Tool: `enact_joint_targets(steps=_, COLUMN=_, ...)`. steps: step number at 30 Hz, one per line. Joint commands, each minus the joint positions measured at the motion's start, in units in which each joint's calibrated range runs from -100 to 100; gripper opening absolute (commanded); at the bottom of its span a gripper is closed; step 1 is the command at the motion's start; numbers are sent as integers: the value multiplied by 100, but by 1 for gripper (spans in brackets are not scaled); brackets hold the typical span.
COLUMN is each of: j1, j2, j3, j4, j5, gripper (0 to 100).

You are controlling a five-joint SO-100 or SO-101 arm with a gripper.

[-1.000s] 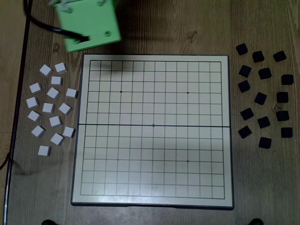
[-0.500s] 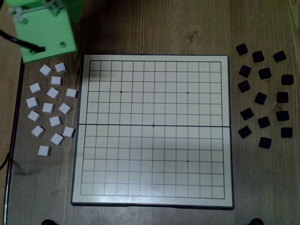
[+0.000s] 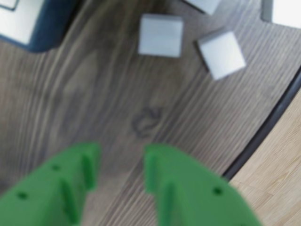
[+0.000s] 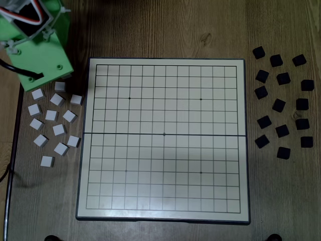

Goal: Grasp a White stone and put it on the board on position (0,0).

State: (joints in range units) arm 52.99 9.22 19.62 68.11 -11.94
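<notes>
In the wrist view my green gripper (image 3: 120, 157) is open, its two fingertips apart above bare dark wood with nothing between them. Two white stones (image 3: 161, 34) (image 3: 221, 53) lie a short way ahead of the fingertips, and a corner of the board (image 3: 28, 23) shows at top left. In the fixed view the arm's green body (image 4: 39, 52) hangs over the upper end of a cluster of several white stones (image 4: 51, 115), left of the cream gridded board (image 4: 164, 85). That view hides the fingers, and the board's grid holds no stones.
Several black blocks (image 4: 281, 105) are scattered right of the board. A dark table-edge strip (image 3: 263, 127) runs just right of the gripper, with lighter wood beyond it. A black cable (image 4: 10, 68) trails from the arm at the left.
The arm has swung left and downward in the fixed view, from above the board's top-left corner to over the upper white stones, now covering two of them.
</notes>
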Motion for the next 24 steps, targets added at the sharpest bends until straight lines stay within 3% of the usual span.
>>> enact_joint_targets(steps=1, j1=13, j2=40, j3=-619, j4=-209, j5=73, gripper=6)
enact_joint_targets(steps=24, j1=13, j2=701, j3=-1412, j4=-258, j5=493, gripper=8)
